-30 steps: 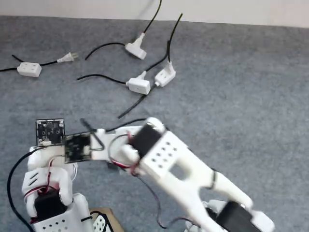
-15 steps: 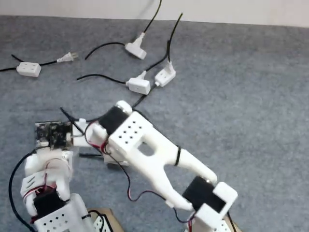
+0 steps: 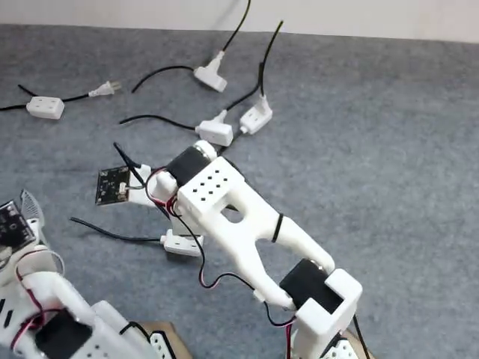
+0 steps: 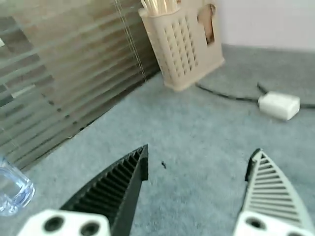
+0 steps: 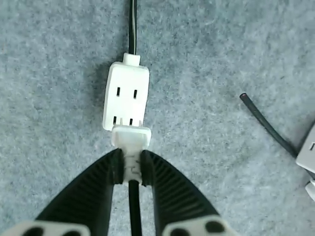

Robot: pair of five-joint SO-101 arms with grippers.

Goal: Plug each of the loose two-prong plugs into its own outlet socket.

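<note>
Right gripper (image 5: 130, 157) clenches the two-prong plug (image 5: 130, 138). Its prongs meet the nearer slot pair of the outlet block (image 5: 126, 93), which lies lengthwise straight ahead on the carpet. Left gripper (image 4: 200, 150) gapes, empty.

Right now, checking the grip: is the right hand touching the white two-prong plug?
Touching: the right wrist view shows the right hand clamped around the white two-prong plug.

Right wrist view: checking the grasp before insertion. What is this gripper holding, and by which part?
The right gripper pinches the white two-prong plug by its rear end, where the cord exits; its prongs are at the outlet socket.
</note>
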